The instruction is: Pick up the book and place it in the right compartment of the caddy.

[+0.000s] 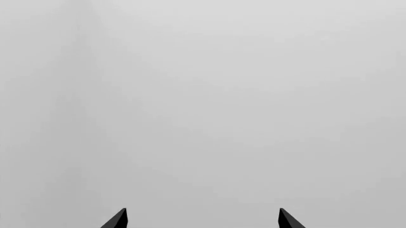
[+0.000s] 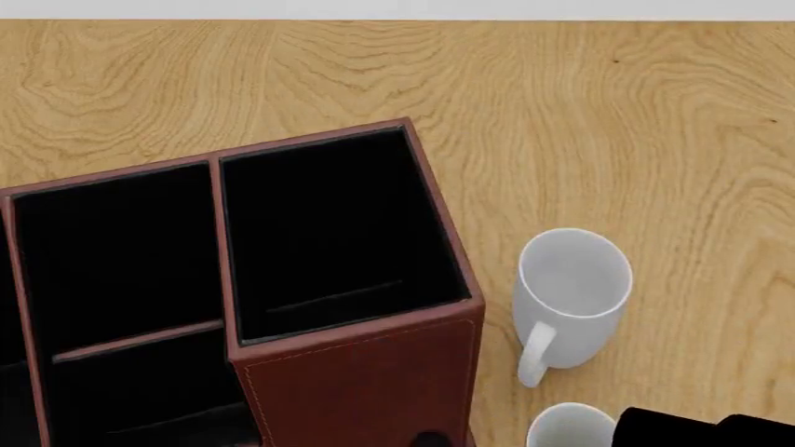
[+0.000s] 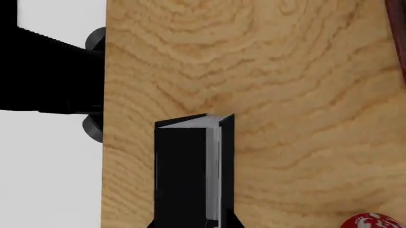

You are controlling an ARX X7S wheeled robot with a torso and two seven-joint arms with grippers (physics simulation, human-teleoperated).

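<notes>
In the right wrist view the black book (image 3: 188, 171), white page edges showing along one side, stands between the fingers of my right gripper (image 3: 195, 224), which is shut on its covers above the wooden table (image 3: 285, 95). The reddish-brown caddy (image 2: 360, 382) fills the head view's lower left. Its tall right compartment (image 2: 333, 233) is black-lined, with nothing in it. My left gripper (image 1: 203, 219) is open, and only its two dark fingertips (image 1: 119, 219) show against blank grey. A black shape (image 2: 702, 430) at the head view's bottom right may be my right arm or the book.
A white mug (image 2: 569, 293) stands just right of the caddy, with a second white mug (image 2: 569, 428) nearer me. A red patterned mug (image 3: 371, 221) sits near the book. The table's edge (image 3: 105, 156) runs beside the book, with a black robot part (image 3: 44, 71) beyond it.
</notes>
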